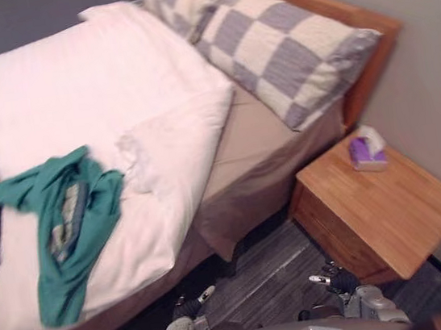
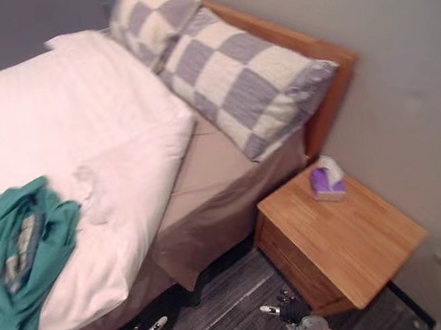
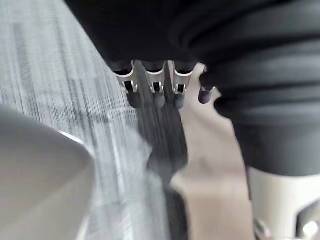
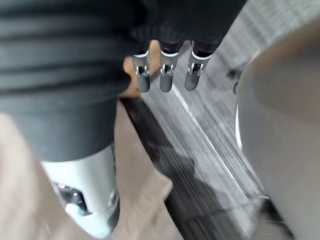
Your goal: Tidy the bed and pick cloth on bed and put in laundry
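Well, my left hand (image 3: 156, 81) and right hand (image 4: 168, 71) hang slack-fingered, empty. Grabbing the crumpled green cloth (image 1: 98, 222) may drag the white duvet (image 1: 56, 89) beneath.

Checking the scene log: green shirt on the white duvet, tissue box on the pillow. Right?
No: the tissue box sits on the wooden nightstand instead, as the left eye view shows. The green shirt is on the white duvet.

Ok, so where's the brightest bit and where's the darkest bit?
Left eye view: the white duvet glows brightest, its folds barely showing. Right eye view: darkest is the shadowed floor under the bed and beside the nightstand.
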Robot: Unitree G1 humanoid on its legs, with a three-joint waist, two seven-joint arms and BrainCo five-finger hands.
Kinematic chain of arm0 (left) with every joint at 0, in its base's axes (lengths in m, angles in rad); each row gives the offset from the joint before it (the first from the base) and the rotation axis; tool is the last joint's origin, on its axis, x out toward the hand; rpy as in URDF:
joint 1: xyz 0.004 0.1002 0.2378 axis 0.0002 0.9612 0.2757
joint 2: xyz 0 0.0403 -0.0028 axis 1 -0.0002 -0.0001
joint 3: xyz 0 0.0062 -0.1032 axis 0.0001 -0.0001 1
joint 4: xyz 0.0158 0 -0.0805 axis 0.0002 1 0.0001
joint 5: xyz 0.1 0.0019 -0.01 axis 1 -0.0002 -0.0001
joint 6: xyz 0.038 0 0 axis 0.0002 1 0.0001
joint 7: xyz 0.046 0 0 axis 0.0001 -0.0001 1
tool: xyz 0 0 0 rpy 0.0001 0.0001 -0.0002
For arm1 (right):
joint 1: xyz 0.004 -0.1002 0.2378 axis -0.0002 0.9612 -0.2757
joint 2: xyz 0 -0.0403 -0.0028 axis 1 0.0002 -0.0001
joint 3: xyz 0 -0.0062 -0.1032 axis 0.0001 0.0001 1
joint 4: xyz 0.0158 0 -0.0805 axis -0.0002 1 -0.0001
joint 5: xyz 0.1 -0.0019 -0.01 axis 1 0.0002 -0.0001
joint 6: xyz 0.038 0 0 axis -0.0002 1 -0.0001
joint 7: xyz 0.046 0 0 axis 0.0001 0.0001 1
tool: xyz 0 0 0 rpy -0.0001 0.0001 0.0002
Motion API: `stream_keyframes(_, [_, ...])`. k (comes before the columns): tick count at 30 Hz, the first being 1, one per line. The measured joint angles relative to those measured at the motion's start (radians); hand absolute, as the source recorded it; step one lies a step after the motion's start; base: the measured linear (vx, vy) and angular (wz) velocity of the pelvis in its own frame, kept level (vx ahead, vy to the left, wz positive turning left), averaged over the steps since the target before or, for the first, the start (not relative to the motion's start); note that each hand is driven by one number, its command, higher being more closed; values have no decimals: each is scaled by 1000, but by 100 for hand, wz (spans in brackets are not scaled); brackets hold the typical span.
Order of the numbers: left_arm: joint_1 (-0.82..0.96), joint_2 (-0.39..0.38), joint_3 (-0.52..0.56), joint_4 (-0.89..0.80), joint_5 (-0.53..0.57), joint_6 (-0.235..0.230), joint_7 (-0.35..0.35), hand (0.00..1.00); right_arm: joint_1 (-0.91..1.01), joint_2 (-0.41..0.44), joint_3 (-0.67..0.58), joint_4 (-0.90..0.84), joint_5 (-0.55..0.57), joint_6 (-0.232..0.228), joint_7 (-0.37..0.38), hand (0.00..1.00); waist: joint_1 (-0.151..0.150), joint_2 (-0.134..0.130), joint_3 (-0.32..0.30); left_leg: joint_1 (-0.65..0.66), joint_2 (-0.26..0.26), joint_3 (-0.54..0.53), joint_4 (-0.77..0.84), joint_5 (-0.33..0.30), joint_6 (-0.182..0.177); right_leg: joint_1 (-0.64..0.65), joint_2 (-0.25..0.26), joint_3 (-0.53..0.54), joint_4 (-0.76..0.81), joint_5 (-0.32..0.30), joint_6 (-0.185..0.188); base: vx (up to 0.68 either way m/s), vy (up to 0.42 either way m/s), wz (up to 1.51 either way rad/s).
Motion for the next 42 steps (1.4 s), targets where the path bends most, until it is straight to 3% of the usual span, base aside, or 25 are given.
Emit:
stream_keyframes(1, [5, 2, -3, -14, 1, -6, 0, 0, 9, -3, 9, -3, 4, 2, -1, 0, 5, -9, 5, -22, 43, 62, 28, -3, 5, 21, -9, -30, -1, -4, 6, 36, 55, 89])
stream_keyframes(2, [11, 1, -5, -20, 2, -13, -1, 0, 10, -6, 11, -3, 18, 4, -1, 0, 8, 4, 1, -36, 89, 113, 2, 17, 9, 32, -12, -50, 9, -16, 26, 59, 127, 98])
stream_keyframes(3, [15, -4, -9, -17, 4, -19, -2, 0, 3, -11, 9, -1, 27, 6, -2, 0, 9, 20, -1, -26, 63, 132, -54, -3, 33, 33, -21, -55, 24, -42, 62, 88, 228, 95])
stream_keyframes(4, [17, 12, -17, -16, 2, -25, -3, 0, -3, 8, 12, 2, 27, 6, 3, 0, 11, -9, -4, 10, 1, 131, -151, 3, 59, 32, -54, -52, 16, -51, 77, 78, 209, 77])
stream_keyframes(7, [20, 33, -43, -15, 12, -35, -6, 0, 1, 11, 8, 20, 24, 7, 6, 0, 25, -28, -7, 64, -98, 122, -311, 83, 84, 53, -82, -24, -55, -34, 92, 35, 123, 39])
stream_keyframes(9, [21, 35, -49, -10, 22, -38, -10, 0, 9, 5, 6, 23, 24, 13, 8, 0, 18, -29, -10, 81, -129, 103, -358, 113, 86, 76, -92, -27, -91, -9, 92, 45, 42, 35])
stream_keyframes(14, [26, 41, -49, -11, 21, -39, -31, 0, 13, -7, -36, 37, 17, 13, 19, 0, 9, -10, 2, 102, -139, 77, -434, 180, 57, 85, -83, -55, -109, 10, 93, -10, -61, 15])
stream_keyframes(20, [32, 36, -124, -11, 22, -21, -58, 0, 29, -7, -69, 40, 37, 13, -17, 0, -3, 1, -8, 213, -160, 73, -693, 310, 42, 60, -63, -53, -79, 2, 82, -73, -71, -4])
stream_keyframes(24, [32, 44, -123, -11, 58, -7, -91, 0, 40, -6, -90, 40, 61, 10, -44, 0, -11, -16, -13, 213, -186, 49, -706, 315, 62, 46, -87, -58, -44, -17, 91, -47, 58, 11])
stream_keyframes(25, [31, 48, -123, -11, 78, -7, -97, 0, 43, -6, -92, 40, 67, 10, -48, 0, -11, -32, -15, 210, -199, 46, -706, 308, 70, 33, -106, -62, -17, -33, 99, -16, 133, 20])
stream_keyframes(29, [21, 59, -128, -11, 102, -7, -121, 0, 30, 9, -100, 40, 79, -14, -57, 0, -14, -43, -7, 212, -225, 20, -707, 271, 120, -45, -144, -51, 169, -48, 105, 27, 106, 8])
stream_keyframes(32, [14, 84, -158, -4, 121, 7, -121, 0, 31, 12, -97, 36, 103, -35, -56, 0, -39, -26, 0, 217, -193, -20, -706, 266, 125, -97, -91, -7, 207, -80, 85, 93, 42, 40])
stream_keyframes(34, [7, 103, -162, 21, 119, 14, -119, 0, 34, 11, -84, 36, 122, -49, -57, 0, -50, -30, -1, 226, -157, -44, -703, 265, 103, -141, -9, 41, 158, -77, 77, 141, -9, 50])
stream_keyframes(36, [11, 113, -162, 21, 120, 14, -118, 0, 38, 14, -74, 40, 145, -57, -54, 0, -49, -49, -9, 228, -160, -45, -699, 262, 92, -158, 8, 80, 77, -11, 62, 157, -22, 27])
stream_keyframes(37, [11, 121, -160, 20, 120, 14, -117, 0, 43, 20, -74, 42, 146, -64, -50, 0, -49, -74, -9, 236, -181, -52, -692, 257, 86, -161, -5, 89, 19, 85, 57, 162, -50, 16])
stream_keyframes(38, [10, 120, -158, 24, 118, 14, -114, 0, 46, 19, -75, 45, 148, -67, -48, 0, -52, -76, -7, 242, -182, -56, -688, 250, 79, -151, -9, 87, 16, 74, 46, 229, -75, 3])
stream_keyframes(39, [14, 118, -155, 24, 118, 12, -111, 0, 46, 17, -77, 51, 154, -74, -48, 0, -49, -55, -14, 243, -168, -52, -684, 242, 64, -142, 7, 90, -11, 81, 49, 238, -60, -8])
stream_keyframes(42, [10, 100, -152, 24, 118, 9, -112, 0, 32, 17, -78, 49, 192, -85, -61, 0, -49, -33, -6, 256, -147, -30, -685, 224, 38, -103, 36, 103, -84, 99, 38, 204, -41, -20])
